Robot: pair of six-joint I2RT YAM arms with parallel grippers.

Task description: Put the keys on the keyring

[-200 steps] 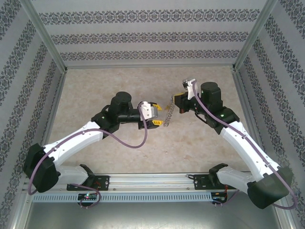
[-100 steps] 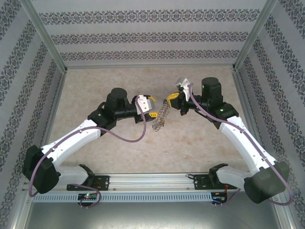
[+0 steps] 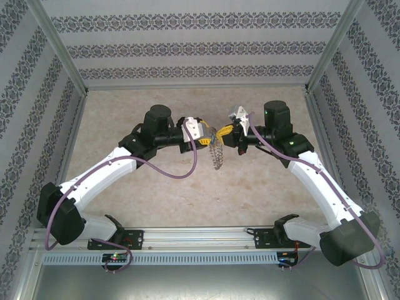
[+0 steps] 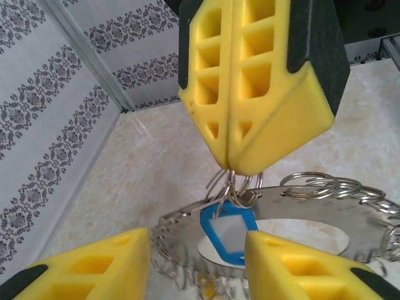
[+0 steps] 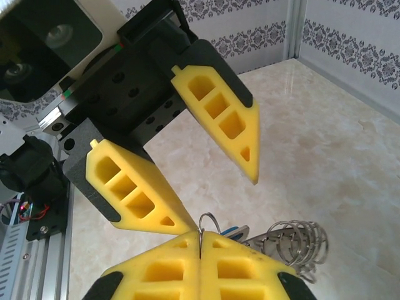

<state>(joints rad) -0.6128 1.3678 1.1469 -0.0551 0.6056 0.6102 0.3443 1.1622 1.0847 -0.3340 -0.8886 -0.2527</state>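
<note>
The keyring (image 3: 217, 156), a flat grey metal ring fringed with wire loops, hangs in the air between the two arms. My right gripper (image 3: 224, 133) is shut on one of its wire loops (image 5: 208, 222), the pads (image 5: 181, 269) pressed flat together. In the left wrist view the right gripper (image 4: 230, 164) comes down from above onto the keyring (image 4: 350, 215). A blue key head (image 4: 228, 228) dangles from the pinched loops. My left gripper (image 4: 197, 250) stands open just in front of the blue key, apart from it. Low among the loops is a blurred yellow speck (image 4: 209, 284).
The beige marble tabletop (image 3: 187, 187) lies below the hanging ring. Patterned walls with metal corner posts (image 3: 59, 50) close in three sides. The aluminium rail (image 3: 200, 234) with both arm bases runs along the near edge.
The right gripper carried the keyring left and the left gripper came up beside it, so the two now almost meet. The ring has swung.
</note>
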